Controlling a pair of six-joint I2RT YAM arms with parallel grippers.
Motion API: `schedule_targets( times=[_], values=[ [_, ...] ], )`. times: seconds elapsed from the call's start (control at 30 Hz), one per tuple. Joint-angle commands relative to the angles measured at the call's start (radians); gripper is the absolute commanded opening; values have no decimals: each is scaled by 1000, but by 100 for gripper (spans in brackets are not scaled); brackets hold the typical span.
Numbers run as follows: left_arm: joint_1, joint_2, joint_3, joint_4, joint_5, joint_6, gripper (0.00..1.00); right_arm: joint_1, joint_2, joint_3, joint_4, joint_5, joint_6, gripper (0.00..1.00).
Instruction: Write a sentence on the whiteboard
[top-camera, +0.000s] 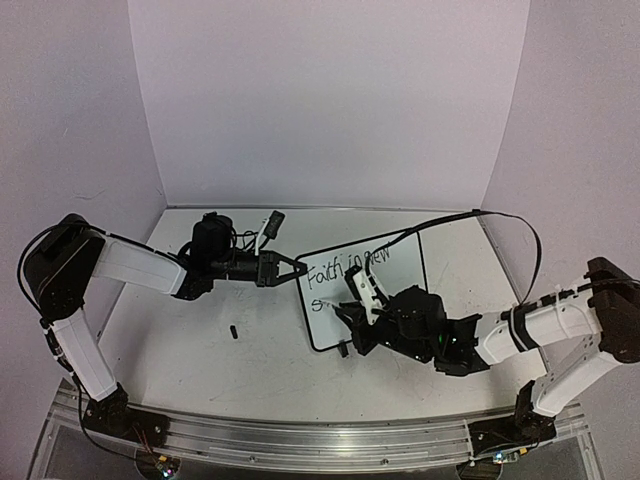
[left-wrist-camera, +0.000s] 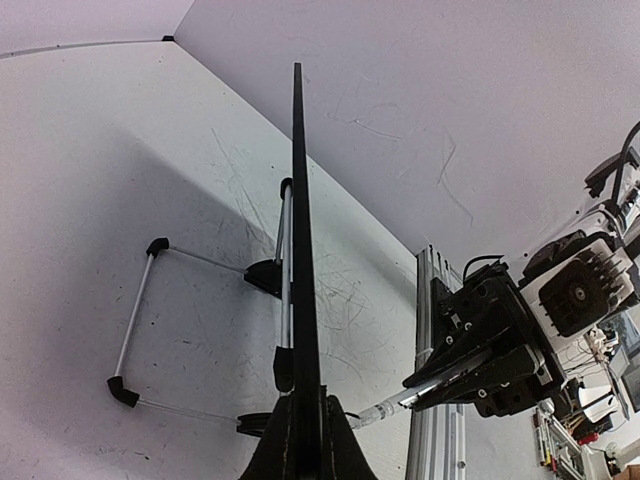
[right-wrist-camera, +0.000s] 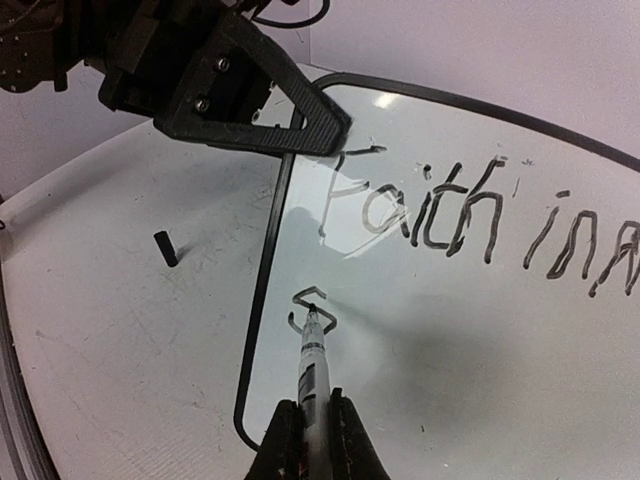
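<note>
Black ink of the sentence (right-wrist-camera: 440, 215) stopped at a lone "S" near the whiteboard (right-wrist-camera: 480, 380)'s left edge. Your right gripper (right-wrist-camera: 315, 418), closed on the marker (right-wrist-camera: 312, 365), touched its tip there, with blank board stretching rightward. Your left gripper (top-camera: 290, 270) pinched that edge.

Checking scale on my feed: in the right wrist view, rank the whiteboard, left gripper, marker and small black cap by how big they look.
1. whiteboard, which runs off the frame
2. left gripper
3. marker, which looks larger because it is nearest the camera
4. cap
</note>
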Motion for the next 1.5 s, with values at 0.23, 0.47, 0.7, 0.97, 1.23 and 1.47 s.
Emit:
schedule_targets(
  times=[0.23,0.47,0.7,0.97,1.23,1.47],
  values=[
    [-39,-10,29,-22,91,-3,0,-4,15,54,20,102,12,0],
    [-40,-12,31,-22,92,-2,0,-10,36,74,15,99,7,0],
    [-39,-11,31,-22,91,-3,0,-9,43,68,-5,96,19,0],
    [-39,-9,31,-22,90,-3,0,-9,35,41,-29,89,44,0],
    [-39,-8,31,-21,91,-3,0,-10,25,22,-52,88,66,0],
    [-39,-10,30,-21,90,-2,0,-7,21,8,-62,74,82,0]
  ],
)
